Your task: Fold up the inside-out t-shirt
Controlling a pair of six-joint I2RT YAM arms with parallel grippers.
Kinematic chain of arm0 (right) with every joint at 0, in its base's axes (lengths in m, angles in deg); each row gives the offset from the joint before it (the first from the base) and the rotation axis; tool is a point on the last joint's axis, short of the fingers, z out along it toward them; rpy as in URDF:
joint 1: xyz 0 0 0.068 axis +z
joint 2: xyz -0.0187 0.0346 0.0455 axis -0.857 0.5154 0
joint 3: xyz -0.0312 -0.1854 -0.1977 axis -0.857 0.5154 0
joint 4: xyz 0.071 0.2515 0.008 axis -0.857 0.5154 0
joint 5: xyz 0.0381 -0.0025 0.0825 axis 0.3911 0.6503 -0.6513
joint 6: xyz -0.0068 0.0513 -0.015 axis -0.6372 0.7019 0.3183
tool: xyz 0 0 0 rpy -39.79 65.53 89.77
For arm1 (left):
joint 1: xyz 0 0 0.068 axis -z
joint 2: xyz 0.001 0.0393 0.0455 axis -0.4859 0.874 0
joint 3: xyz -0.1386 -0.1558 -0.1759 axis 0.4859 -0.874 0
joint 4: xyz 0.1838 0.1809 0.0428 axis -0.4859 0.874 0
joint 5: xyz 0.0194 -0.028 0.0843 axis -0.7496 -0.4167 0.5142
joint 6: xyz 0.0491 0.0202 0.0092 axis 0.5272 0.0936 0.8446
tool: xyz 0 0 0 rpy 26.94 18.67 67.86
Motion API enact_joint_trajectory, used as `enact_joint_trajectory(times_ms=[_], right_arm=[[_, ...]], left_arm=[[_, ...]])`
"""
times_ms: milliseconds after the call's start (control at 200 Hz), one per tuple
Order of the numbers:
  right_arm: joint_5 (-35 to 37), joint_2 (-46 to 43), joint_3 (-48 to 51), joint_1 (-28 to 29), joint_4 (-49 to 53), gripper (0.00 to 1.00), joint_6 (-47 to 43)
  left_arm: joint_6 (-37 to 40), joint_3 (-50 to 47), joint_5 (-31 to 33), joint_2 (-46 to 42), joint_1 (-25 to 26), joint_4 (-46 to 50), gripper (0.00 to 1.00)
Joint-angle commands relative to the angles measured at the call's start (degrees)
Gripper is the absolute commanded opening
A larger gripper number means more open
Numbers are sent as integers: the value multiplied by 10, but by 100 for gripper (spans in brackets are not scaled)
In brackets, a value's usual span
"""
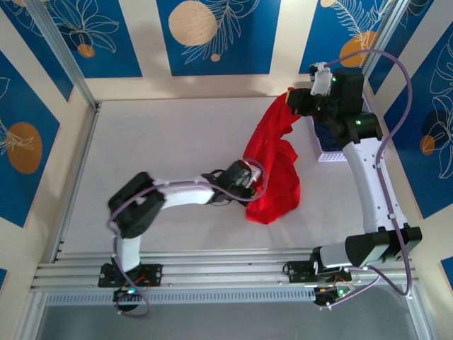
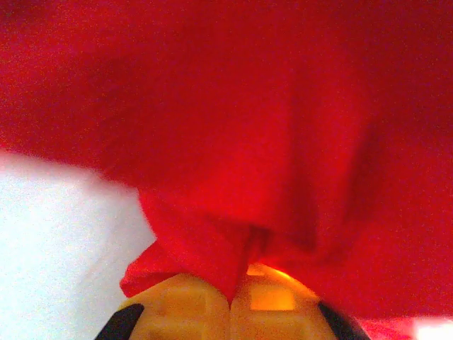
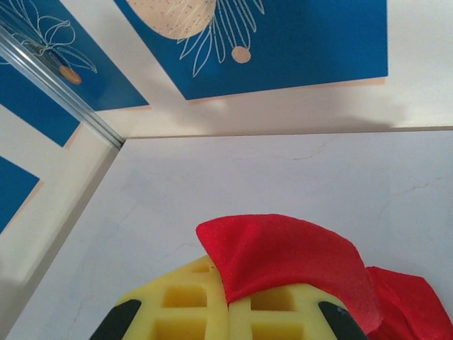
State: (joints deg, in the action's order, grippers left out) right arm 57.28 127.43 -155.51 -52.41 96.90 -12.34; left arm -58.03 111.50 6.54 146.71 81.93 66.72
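The red t-shirt (image 1: 274, 170) hangs as a bunched strip from the far right down to the table's middle. My right gripper (image 1: 291, 99) holds its top corner up at the back; in the right wrist view the yellow jaws (image 3: 228, 301) are shut on a red flap (image 3: 283, 255). My left gripper (image 1: 253, 181) is shut on the shirt's left edge low over the table; in the left wrist view red cloth (image 2: 233, 142) is pinched between the closed yellow fingers (image 2: 187, 312). No print shows.
A white perforated basket (image 1: 329, 152) holding something dark stands at the right edge behind the right arm. The pale table (image 1: 163, 142) lies bare to the left. Blue patterned walls (image 1: 212, 35) and metal rails (image 1: 212, 273) enclose the space.
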Motion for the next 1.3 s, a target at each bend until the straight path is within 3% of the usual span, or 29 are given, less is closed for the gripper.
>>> enact_joint_trajectory(times_ms=[0,80,180,475,780,1155,1295], right_arm=[[-3,-44,-32,-11,-35,3,8],[13,-65,-29,-14,-69,3,17],[12,-76,-33,-13,-98,3,24],[7,-62,-85,-10,-82,2,17],[-78,-82,-67,-9,-104,3,26],[-41,-101,-43,-9,-103,3,33],[-30,-63,-24,-3,-97,5,56]], left_arm=[[10,-36,60,-229,-83,2,0],[16,-35,87,-339,-144,40,0],[39,12,142,-413,-197,111,0],[65,139,199,-475,-295,213,0],[81,194,238,-484,-318,265,0],[88,231,281,-500,-321,303,0],[97,293,254,-484,-321,315,0]])
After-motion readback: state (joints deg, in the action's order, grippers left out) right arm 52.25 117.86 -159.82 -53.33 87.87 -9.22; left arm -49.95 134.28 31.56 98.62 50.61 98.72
